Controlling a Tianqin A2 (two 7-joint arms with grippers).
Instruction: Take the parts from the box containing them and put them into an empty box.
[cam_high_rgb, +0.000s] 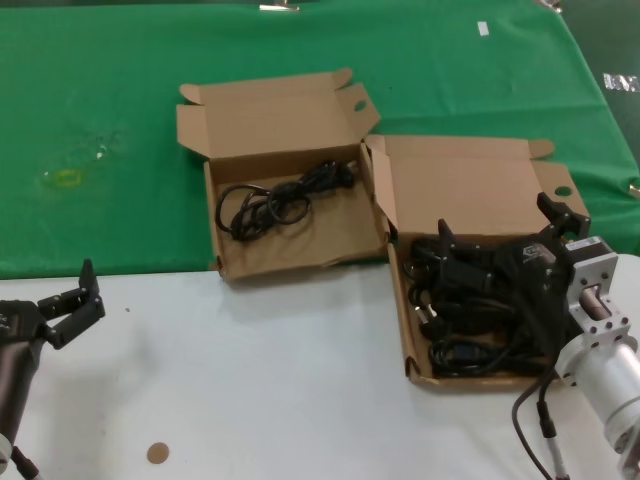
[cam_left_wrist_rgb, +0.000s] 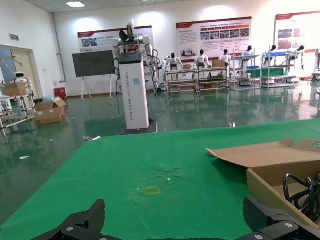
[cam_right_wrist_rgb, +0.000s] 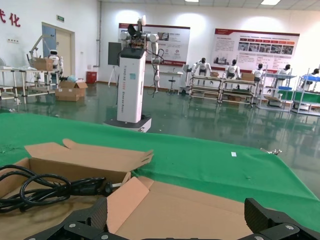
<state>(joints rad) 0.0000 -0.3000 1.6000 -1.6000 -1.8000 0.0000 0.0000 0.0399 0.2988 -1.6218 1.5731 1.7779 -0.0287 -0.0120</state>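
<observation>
We see one cord (cam_high_rgb: 272, 203) lying left to right in the squarer box (cam_high_rgb: 285, 235), and a cord pile (cam_high_rgb: 470, 320) in the long box (cam_high_rgb: 420, 365), both on a desk (cam_high_rgb: 250, 400) with green cloth (cam_high_rgb: 110, 120). Right gripper (cam_high_rgb: 500, 232) spreads wide above the pile, empty; left gripper (cam_high_rgb: 78, 300) waits spread at the desk's left edge.

Left gripper (cam_high_rgb: 88, 290): matte black, angular fingers, dark rounded wrist.
Right gripper (cam_high_rgb: 500, 235): black fingers, silver metal wrist block.
Cable (cam_high_rgb: 535, 425): black, looping just behind that block.
</observation>
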